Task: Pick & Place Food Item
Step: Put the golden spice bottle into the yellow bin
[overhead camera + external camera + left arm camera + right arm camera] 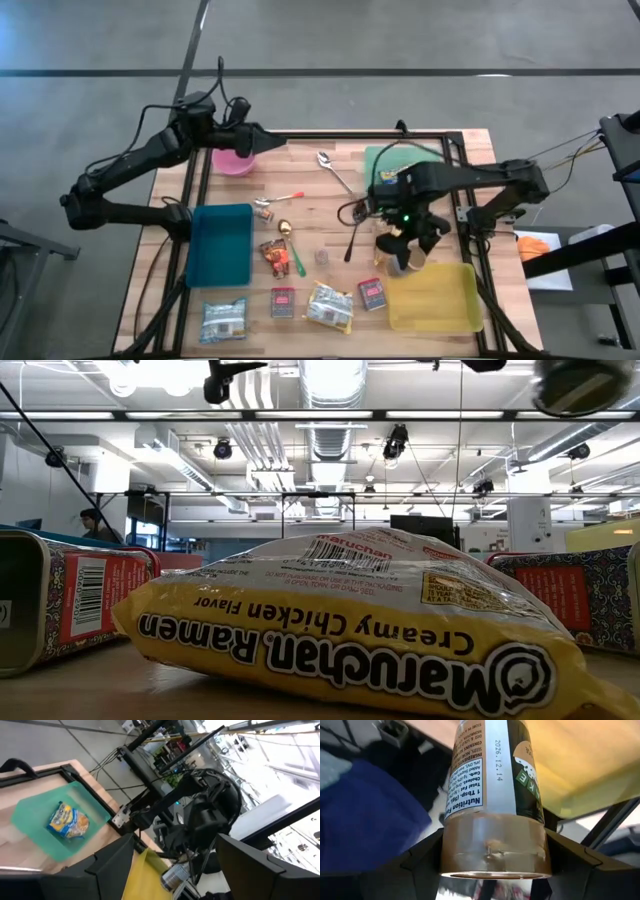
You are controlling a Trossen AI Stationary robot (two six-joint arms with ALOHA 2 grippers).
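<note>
Wooden table (310, 195) — blue tray (222, 245), yellow tray (435, 300), green tray (385, 158), pink bowl (233, 163), spoon (335, 172), ramen packet (329, 307).

Just beside the right gripper (405, 250), on its front side, lies the yellow tray (435, 300) on the wooden desk (300, 165). To that gripper's left sit a red tin (372, 293), a yellow ramen packet (329, 307), a second red tin (283, 302) and a pale packet (224, 320). Well to its left lies the blue tray (222, 243). Behind it are a green tray (378, 160) and a metal spoon (335, 170). Just below the left gripper (270, 143) stands a pink bowl (233, 163).
</note>
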